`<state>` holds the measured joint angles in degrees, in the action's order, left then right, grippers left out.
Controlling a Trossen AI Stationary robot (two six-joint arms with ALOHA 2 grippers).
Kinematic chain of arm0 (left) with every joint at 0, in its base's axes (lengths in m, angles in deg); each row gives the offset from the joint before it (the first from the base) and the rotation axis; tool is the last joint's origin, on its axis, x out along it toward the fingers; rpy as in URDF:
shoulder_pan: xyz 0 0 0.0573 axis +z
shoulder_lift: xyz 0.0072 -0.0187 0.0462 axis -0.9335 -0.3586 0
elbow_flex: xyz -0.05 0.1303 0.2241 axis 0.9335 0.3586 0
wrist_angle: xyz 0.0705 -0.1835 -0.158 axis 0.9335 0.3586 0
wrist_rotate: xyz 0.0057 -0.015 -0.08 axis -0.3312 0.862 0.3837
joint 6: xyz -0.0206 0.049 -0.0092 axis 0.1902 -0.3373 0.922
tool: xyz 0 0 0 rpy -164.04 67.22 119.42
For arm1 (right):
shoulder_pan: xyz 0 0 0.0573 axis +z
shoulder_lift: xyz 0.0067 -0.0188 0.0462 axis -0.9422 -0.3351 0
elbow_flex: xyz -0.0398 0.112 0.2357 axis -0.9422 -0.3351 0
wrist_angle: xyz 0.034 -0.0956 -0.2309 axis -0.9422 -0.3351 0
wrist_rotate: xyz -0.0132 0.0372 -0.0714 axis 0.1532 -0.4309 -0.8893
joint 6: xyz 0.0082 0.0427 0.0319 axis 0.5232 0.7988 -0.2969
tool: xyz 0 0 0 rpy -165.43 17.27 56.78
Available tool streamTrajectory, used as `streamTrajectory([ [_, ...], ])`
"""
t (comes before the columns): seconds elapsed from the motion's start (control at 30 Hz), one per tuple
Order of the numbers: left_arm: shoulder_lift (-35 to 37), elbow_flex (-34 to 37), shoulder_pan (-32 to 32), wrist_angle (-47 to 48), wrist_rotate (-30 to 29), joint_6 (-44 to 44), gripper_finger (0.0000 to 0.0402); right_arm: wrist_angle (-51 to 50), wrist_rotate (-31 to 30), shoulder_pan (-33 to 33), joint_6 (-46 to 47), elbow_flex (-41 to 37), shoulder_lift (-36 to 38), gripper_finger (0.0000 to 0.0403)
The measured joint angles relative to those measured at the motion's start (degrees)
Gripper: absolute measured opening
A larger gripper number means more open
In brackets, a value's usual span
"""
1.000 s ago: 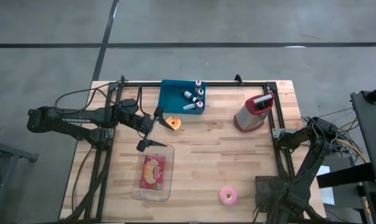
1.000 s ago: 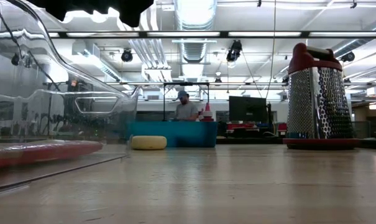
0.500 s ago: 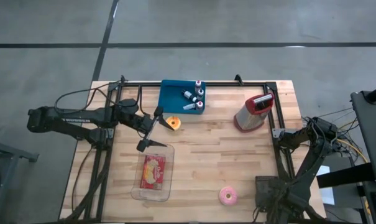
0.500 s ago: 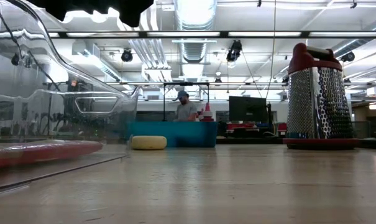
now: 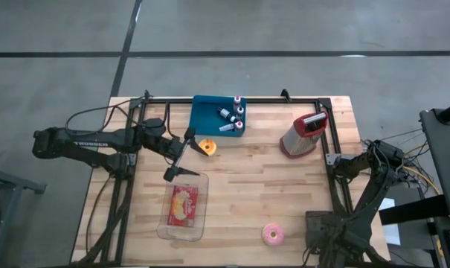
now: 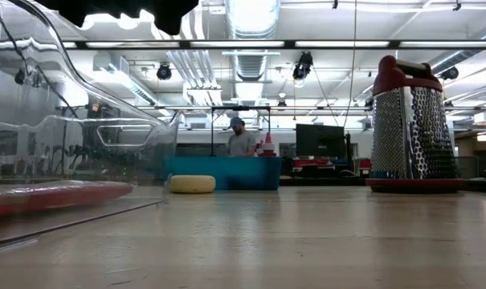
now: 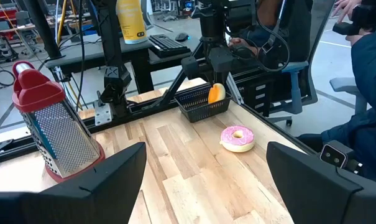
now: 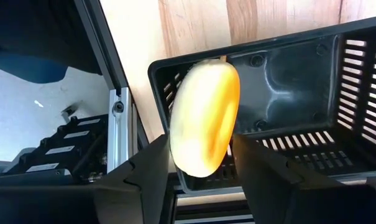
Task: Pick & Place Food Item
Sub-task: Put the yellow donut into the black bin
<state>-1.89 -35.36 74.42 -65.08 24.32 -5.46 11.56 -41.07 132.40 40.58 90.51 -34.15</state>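
A yellow-orange oval food piece (image 8: 204,116) is seen between the parted right gripper (image 8: 197,163) fingers (grip unclear) over the black slotted plastic basket (image 8: 299,93).

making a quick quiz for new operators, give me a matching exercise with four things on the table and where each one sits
Things:
1. pink donut
2. box grater
3. clear container
4. blue tray

Places:
A. far edge of the table, holding small bottles
B. near edge, towards the right arm's side
C. upright on the right side, towards the far edge
D. left of centre, just below the left gripper, with a red packet inside

Pairs: 1-B, 2-C, 3-D, 4-A
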Motion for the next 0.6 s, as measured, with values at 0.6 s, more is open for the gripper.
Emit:
streamTrajectory([
  [0.6, 0.0, 0.0, 0.0, 0.0, 0.0, 0.0, 0.0339, 0.1, 0.0, 0.0, 0.0, 0.0, 0.0, 0.0203],
])
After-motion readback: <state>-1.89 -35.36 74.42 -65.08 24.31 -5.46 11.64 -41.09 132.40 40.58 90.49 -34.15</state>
